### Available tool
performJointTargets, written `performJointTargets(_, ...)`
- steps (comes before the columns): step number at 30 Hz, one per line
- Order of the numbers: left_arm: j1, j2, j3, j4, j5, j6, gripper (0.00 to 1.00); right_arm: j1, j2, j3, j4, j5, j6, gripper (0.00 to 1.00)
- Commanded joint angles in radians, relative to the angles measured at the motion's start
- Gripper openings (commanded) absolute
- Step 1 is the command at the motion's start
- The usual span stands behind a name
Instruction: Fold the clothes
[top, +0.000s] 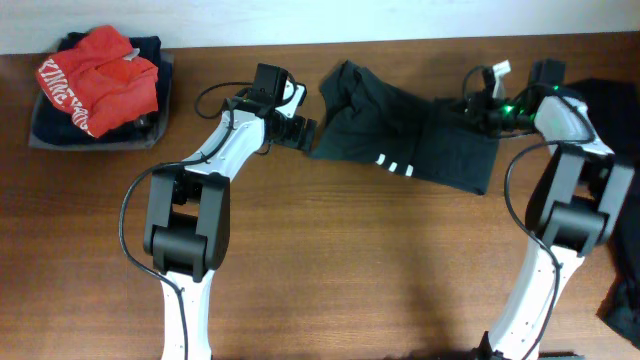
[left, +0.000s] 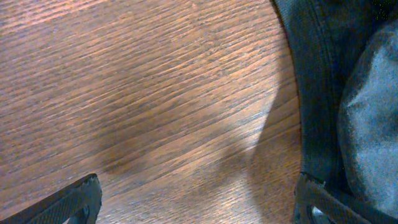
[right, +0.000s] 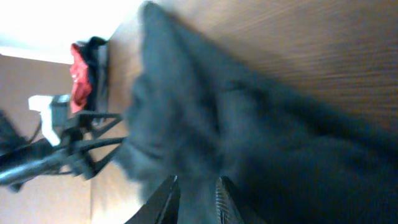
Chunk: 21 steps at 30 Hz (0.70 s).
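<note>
A black garment (top: 410, 135) with small white stripes lies rumpled at the back of the wooden table, between my two grippers. My left gripper (top: 303, 131) is at its left edge, just above the table. In the left wrist view the left gripper's fingers (left: 199, 205) are wide apart over bare wood, and the garment (left: 339, 93) lies by the right finger. My right gripper (top: 480, 106) is at the garment's upper right corner. In the right wrist view the right gripper's fingers (right: 196, 199) are slightly open over the dark cloth (right: 261, 143).
A stack of folded clothes with a red garment (top: 97, 78) on top sits at the back left; it also shows in the right wrist view (right: 81, 71). More dark clothing (top: 612, 100) lies at the right edge. The left arm (right: 62, 149) shows beyond the garment.
</note>
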Motion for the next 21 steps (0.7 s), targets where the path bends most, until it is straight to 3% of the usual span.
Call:
performJointTargets(1, 0.005, -0.034, 0.006, -0.001, 0.019, -0.011, 0.99, 0.005, 0.077, -0.002, 0.040, 0.008, 0.030, 0.26)
performJointTargets(6, 0.005, -0.034, 0.006, -0.004, 0.019, -0.011, 0.99, -0.003, 0.097, 0.000, 0.084, 0.008, 0.053, 0.25)
performJointTargets(14, 0.005, -0.034, 0.006, -0.006, 0.019, -0.011, 0.99, -0.057, 0.019, 0.113, 0.074, -0.340, 0.055, 0.25)
performJointTargets(21, 0.005, -0.034, 0.006, -0.009, 0.019, -0.011, 0.99, -0.121, -0.083, 0.153, -0.047, -0.306, 0.060, 0.25)
